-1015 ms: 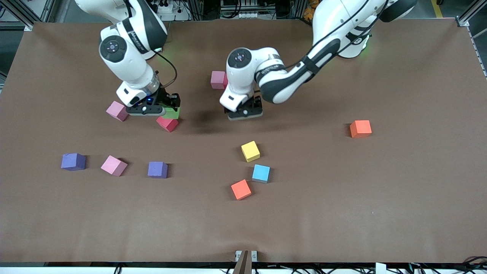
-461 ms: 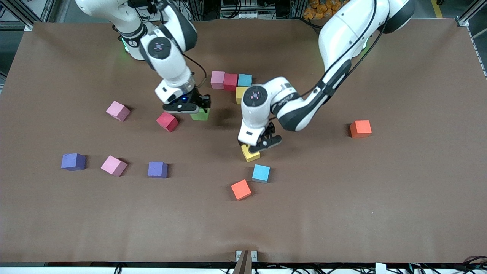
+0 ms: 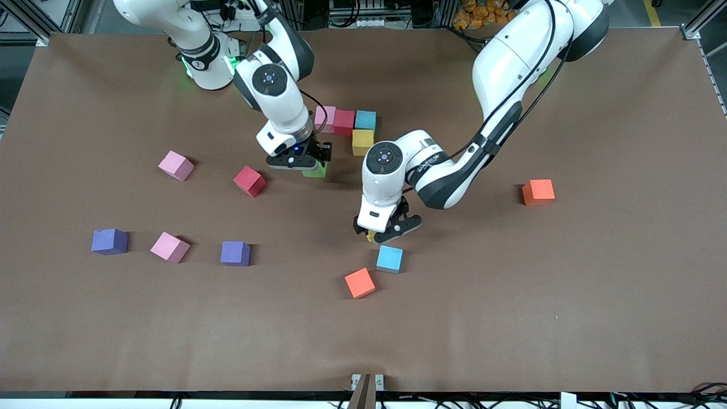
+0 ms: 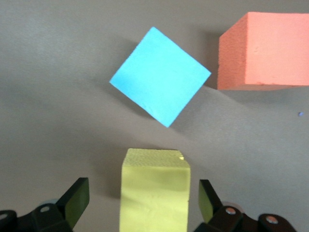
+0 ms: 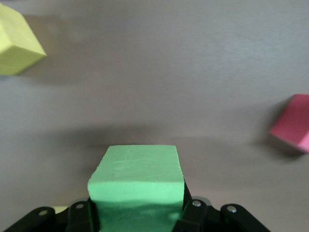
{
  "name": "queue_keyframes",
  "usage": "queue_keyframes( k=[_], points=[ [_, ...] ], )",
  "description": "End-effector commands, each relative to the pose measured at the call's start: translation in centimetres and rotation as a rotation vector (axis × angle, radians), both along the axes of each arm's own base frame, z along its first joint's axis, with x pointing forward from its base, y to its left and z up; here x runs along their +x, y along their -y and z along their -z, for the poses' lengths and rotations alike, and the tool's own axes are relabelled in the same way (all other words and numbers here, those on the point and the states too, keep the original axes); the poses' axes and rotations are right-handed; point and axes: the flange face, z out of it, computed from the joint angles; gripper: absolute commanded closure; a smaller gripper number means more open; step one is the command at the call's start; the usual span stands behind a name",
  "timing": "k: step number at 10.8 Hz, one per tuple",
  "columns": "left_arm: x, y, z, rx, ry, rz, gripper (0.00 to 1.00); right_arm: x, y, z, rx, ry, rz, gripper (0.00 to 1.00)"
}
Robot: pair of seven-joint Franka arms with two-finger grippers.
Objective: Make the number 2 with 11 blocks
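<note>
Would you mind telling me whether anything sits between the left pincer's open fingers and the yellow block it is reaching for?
Nothing visible does. The left pincer is open and straddles the yellow block, with bare gaps on both sides. The light blue block and the orange block lie apart from it, nearer the front camera.

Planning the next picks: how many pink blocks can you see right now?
3. One pink block ends the built row, partly hidden by the right arm; one lies toward the right arm's end; one sits between two purple blocks. None looks hidden.

matte foam blocks (image 3: 389, 259) — matte brown tabletop (image 3: 511, 295)
</note>
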Motion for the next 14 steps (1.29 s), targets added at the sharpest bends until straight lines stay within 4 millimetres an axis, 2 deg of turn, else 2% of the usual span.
queue_keyframes(
  k=[1,4,7,9,10,11,12,14],
  points=[
    [-0.4,1.8,2.1,0.005,0.032,-0.037,0.0,1.8,6.5,-5.2,-0.007,-0.057,-0.12,0.56],
    [-0.7,1.8,3.1,0.046,0.052,-0.034,0.0,3.4,11.6,-8.5,0.007,-0.067,-0.151,0.55],
    [-0.7,1.8,3.2,0.047,0.051,-0.03,0.0,4.6,13.1,-9.6,0.016,-0.053,-0.135,0.55],
    [-0.8,1.7,3.6,0.052,0.046,-0.026,0.59,5.3,13.8,-10.6,0.015,-0.053,-0.124,0.55],
    [-0.9,1.7,3.8,0.055,0.046,-0.024,0.73,5.3,13.7,-10.8,0.008,-0.074,-0.127,0.55],
    [-1.1,1.8,4.1,0.06,0.041,-0.022,0.92,5.4,13.9,-10.8,0.002,-0.089,-0.123,0.55],
    [-1.2,1.8,4.1,0.063,0.037,-0.022,1.0,5.5,14.1,-10.8,0.002,-0.089,-0.12,0.55],
    [-1.3,1.9,3.6,0.07,0.037,-0.019,1.0,5.6,14.0,-10.7,0.002,-0.089,-0.118,0.55]
  ],
)
